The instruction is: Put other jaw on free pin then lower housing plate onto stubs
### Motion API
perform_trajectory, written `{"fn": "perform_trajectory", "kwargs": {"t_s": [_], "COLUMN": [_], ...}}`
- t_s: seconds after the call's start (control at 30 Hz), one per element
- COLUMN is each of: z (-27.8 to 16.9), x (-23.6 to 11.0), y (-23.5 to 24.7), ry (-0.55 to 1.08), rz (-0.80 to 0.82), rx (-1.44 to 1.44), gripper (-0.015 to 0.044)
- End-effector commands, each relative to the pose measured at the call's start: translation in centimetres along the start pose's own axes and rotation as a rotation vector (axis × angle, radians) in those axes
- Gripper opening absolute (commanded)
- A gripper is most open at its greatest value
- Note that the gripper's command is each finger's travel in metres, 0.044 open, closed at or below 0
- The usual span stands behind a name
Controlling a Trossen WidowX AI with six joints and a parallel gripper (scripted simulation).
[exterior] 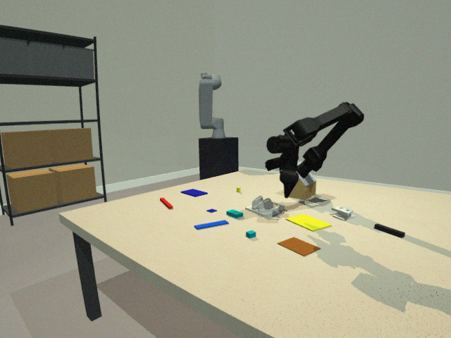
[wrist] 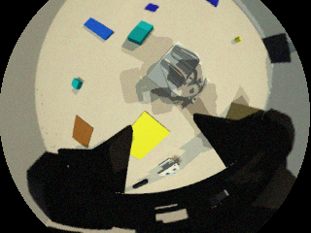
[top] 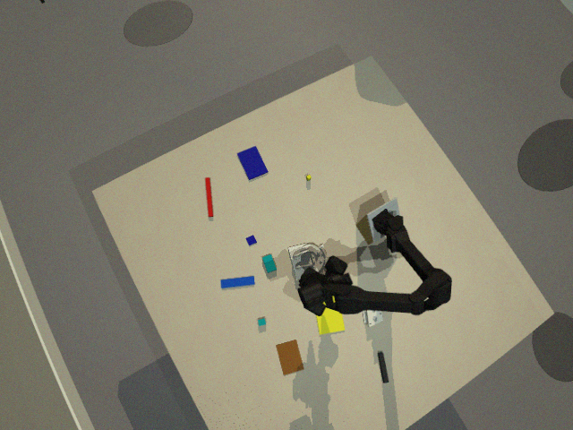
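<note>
The grey gear-and-jaw assembly [top: 305, 259] [exterior: 265, 208] [wrist: 179, 73] sits on the table, with two upright curved parts on its base. I cannot tell which jaw is on its pin or whether the teeth mesh. A small pale plate-like part with holes, likely the housing plate [top: 373, 317] [exterior: 342, 212] [wrist: 169, 166], lies apart from the assembly, beyond the yellow sheet. My gripper [wrist: 163, 122] is open and empty above the table, near the assembly and the yellow sheet. In the exterior view one finger hides the other; in the top view the arm hides the fingertips.
The yellow sheet [top: 331, 322] [exterior: 308, 222] [wrist: 148, 135] lies beside the assembly. A teal block [top: 269, 262] [exterior: 234, 213] [wrist: 141, 32] lies on its other side. A blue bar [top: 237, 282], brown sheet [top: 289, 356] and black bar [top: 383, 366] lie farther out. The arm's tan pedestal [exterior: 303, 190] stands behind.
</note>
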State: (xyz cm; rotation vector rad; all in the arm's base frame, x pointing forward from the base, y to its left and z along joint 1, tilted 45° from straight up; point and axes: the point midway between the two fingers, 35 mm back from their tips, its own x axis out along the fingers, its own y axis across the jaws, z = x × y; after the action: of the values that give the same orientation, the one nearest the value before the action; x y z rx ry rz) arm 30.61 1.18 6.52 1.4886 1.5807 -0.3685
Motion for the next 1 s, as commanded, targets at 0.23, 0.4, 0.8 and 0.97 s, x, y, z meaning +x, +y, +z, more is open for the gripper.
{"fn": "perform_trajectory", "kwargs": {"t_s": [0.23,0.4,0.8,0.97], "z": [-1.9,-2.7,-4.7,-5.5], "x": [-0.3,-0.4,-0.6,-0.7], "y": [0.6,0.8,1.1,1.3], "ry": [0.003,0.003,0.005,0.006], "rz": [0.005,0.005,0.007,0.009], "rx": [-0.31,-0.455,-0.804,-0.95], "gripper": [0.044,0.044,0.044,0.044]}}
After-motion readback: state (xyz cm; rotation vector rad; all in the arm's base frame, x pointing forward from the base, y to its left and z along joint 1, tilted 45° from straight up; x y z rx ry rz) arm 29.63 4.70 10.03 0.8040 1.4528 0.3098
